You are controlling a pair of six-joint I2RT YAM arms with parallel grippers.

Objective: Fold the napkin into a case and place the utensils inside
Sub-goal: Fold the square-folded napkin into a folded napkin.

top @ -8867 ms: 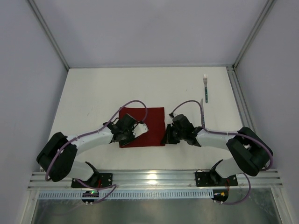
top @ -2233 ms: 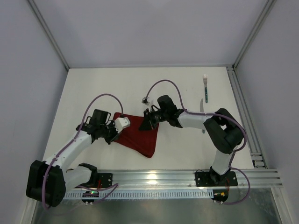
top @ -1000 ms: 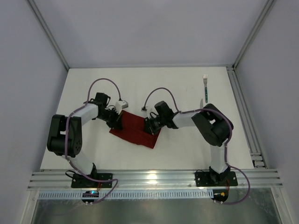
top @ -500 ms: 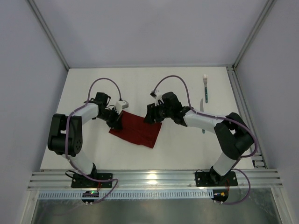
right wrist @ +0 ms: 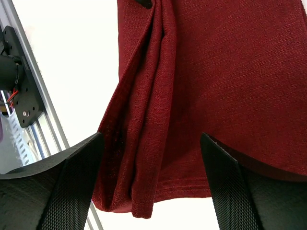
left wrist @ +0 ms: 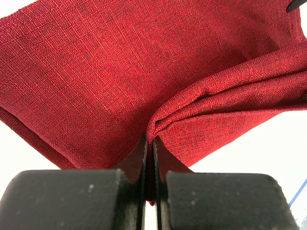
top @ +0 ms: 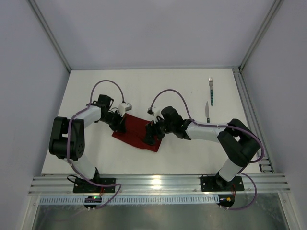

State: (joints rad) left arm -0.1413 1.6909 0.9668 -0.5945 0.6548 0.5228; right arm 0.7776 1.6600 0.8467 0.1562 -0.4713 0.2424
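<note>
Between the shut jaws of the left claw (left wrist: 148, 143) a raised pleat of the napkin (left wrist: 96, 72) is pinched flat. The cloth puckers into two soft ridges that run away from the grip. That hold looks meant to anchor the napkin's far left end so the folded layers lie stacked while the other arm works.

Just across the cloth, the right claw (right wrist: 149, 143) hangs with its jaws spread wide, one on either side of the napkin's end, holding nothing. I judge it is placed to press or take up the loose edge, where several layers bunch into a long rolled ridge beside a flat panel.

The fabric is dark red and coarse-woven, with a visible linen-like grain. It is matte and limp, with a stitched hem along its end. From above it lies as a slanted, partly folded oblong on the white bench (top: 91, 91), between the two arms, and is not yet a narrow case.

Well apart to the right, the fork (top: 210, 88) and the knife (top: 207, 112) lie untouched. Both are thin and silver-headed with slim teal handles, the fork farther back and the knife nearer.
</note>
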